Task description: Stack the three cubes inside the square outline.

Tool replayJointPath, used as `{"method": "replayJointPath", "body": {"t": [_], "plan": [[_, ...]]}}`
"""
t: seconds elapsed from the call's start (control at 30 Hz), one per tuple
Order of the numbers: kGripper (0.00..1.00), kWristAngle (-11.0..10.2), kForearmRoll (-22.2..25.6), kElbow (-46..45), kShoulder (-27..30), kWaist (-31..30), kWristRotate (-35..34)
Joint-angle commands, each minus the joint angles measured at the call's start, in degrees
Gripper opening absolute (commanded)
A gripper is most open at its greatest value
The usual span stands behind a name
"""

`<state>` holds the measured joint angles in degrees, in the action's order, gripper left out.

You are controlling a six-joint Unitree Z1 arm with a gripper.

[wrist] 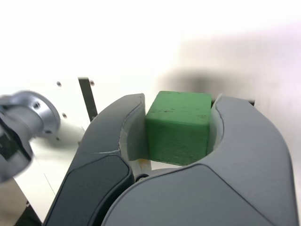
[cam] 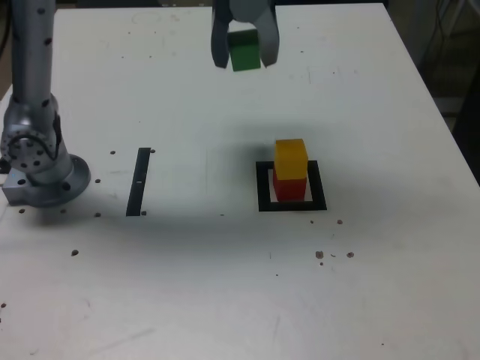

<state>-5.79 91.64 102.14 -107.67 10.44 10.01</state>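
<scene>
Aloft, the pincer (cam: 244,51) clamps one green cube (cam: 244,49); two cubes (cam: 290,171) stand stacked.

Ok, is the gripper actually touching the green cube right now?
Touching. In the wrist view the gripper has both jaws pressed flush against opposite sides of the green cube.

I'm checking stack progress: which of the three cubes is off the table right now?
The green cube, shut in the pincer above the table. The yellow cube sits on the red cube inside the square outline.
</scene>
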Motion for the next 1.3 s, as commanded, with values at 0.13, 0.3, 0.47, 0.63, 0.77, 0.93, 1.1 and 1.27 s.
{"method": "replayJointPath", "body": {"t": [0.13, 0.3, 0.47, 0.63, 0.77, 0.93, 1.1, 1.27], "plan": [[0.29, 1.44, 0.7, 1.09, -0.91, -9.77, -8.58], [0.29, 2.74, 0.69, 4.13, -3.23, -14.96, -12.57], [0.29, 3.78, 0.69, 5.92, -5.22, -16.47, -13.35], [0.3, 4.14, 0.5, 5.96, -6.75, -16.69, -13.35], [0.3, 4.07, 0.04, 6.14, -8.02, -17.16, -13.36], [0.29, 3.28, -0.61, 6.41, -8.39, -18.05, -13.88], [0.3, 3.71, -0.67, 6.37, -9.73, -18.26, -14.29], [0.3, 3.89, -0.92, 5.75, -11.17, -18.26, -14.32]]}}
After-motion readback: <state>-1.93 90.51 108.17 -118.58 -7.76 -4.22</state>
